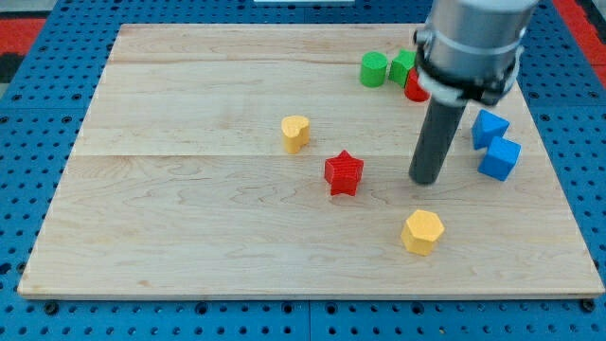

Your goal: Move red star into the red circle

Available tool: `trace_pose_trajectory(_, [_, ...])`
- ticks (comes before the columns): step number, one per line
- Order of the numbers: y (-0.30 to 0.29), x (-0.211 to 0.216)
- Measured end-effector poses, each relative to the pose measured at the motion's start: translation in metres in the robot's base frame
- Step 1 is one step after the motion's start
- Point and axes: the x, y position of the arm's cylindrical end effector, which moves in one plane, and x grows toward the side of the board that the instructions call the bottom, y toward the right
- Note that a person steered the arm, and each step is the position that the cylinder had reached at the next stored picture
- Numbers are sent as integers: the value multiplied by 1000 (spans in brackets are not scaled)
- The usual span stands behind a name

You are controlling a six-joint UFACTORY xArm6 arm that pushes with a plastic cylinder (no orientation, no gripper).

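Note:
The red star [344, 173] lies near the middle of the wooden board. The red circle [414, 88] is at the view's upper right, mostly hidden behind the arm, next to the green blocks. My tip [427, 180] rests on the board to the right of the red star, apart from it, and below the red circle.
A green cylinder [374, 69] and another green block [403, 65] sit at the top right. Two blue blocks [490, 127] [499, 158] lie at the right. A yellow heart [295, 133] is left of centre. A yellow hexagon [422, 232] lies below my tip.

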Motion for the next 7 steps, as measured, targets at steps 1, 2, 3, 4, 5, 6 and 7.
trace_pose_trajectory(1, [-68,11])
trace_pose_trajectory(2, [-104,-1])
trace_pose_trajectory(3, [-107,-30])
trace_pose_trajectory(4, [-82,-21])
trace_pose_trajectory(5, [-75,-4])
trace_pose_trajectory(6, [-82,-37])
trace_pose_trajectory(7, [-86,-66])
